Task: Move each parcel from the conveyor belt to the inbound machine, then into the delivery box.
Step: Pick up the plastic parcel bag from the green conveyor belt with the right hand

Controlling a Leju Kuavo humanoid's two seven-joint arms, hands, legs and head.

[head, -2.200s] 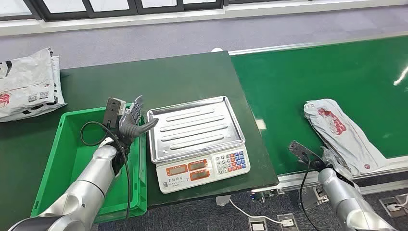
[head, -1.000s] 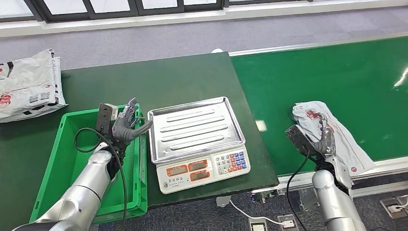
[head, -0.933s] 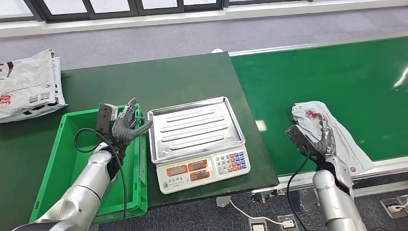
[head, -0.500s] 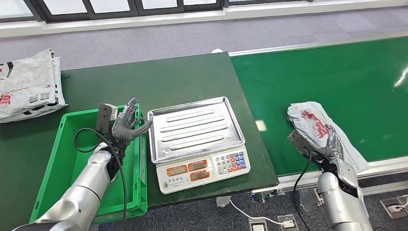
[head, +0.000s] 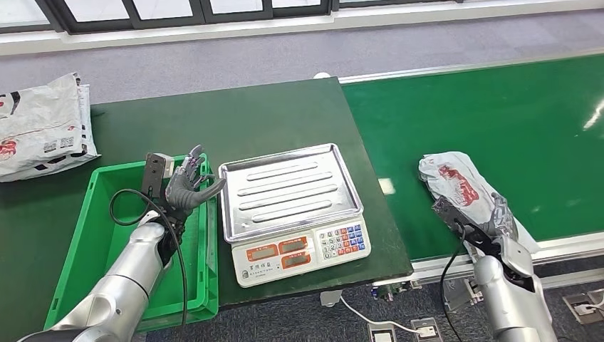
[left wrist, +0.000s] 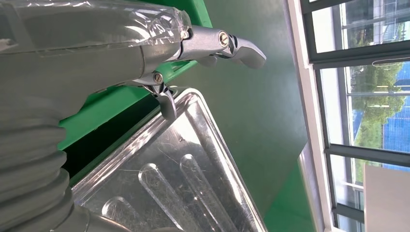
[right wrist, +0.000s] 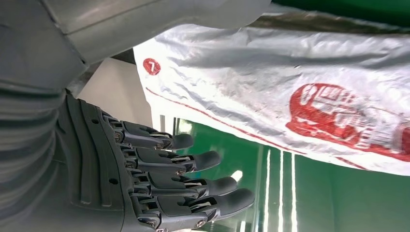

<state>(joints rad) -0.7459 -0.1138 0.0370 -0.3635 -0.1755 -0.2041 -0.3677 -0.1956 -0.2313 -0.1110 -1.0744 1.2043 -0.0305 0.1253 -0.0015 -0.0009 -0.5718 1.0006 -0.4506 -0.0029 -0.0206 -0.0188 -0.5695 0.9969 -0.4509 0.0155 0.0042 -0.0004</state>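
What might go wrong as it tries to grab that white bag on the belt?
The right hand lies beside the white parcel with spread fingers, so the floppy bag may slip away. The parcel's end reaches the conveyor belt edge and might slide off.

Both arms are smooth silver metal tubes with a black cable looping along each forearm to a small dark grey camera block at the wrist. Left hand (head: pixel 186 187): grey ribbed cover, clear plastic film wrap, silver screw-pinned finger joints. Right hand (right wrist: pixel 145 179): black segmented fingers (right wrist: pixel 203 186) with rounded matte tips, small screws.
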